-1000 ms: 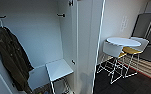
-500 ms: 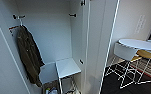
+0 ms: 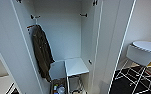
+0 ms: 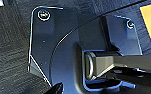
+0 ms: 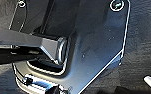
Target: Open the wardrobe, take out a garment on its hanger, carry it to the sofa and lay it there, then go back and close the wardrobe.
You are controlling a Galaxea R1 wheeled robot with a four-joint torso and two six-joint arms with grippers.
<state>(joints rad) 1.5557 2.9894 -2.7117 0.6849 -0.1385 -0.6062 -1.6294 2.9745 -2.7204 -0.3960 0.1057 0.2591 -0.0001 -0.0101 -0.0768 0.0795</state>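
Wardrobe [image 3: 63,37] is dead ahead and up from my grippers, both doors swung wide: L door [image 3: 11,50] out beyond my L gripper, R door [image 3: 108,45] out beyond the R one. Both wrist cams look down at dark carpet [image 4: 8,50], so I judge both arms hang low by my sides, well short of the doors. R gripper is open; can't tell whether L gripper is open or closed. Inside, a dark jacket [image 3: 42,55] hangs on the L-gripper side under a black hook [image 3: 34,17]; another hook [image 3: 83,15] on the R-gripper side is bare, and a white shelf [image 3: 76,66] sits low at the back. With just the jacket on the hooks I can see, my guess is the step in hand is shutting up. To do that well: square up to the opening first, raise one arm at a time, push each door on its outer face nr the free edge, slow, and let the jacket hang fully inside so no sleeve gets pinched. Watch the R arm's swing: a white table [image 3: 147,46] and a stool [image 3: 138,55] stand near, out past the R door.
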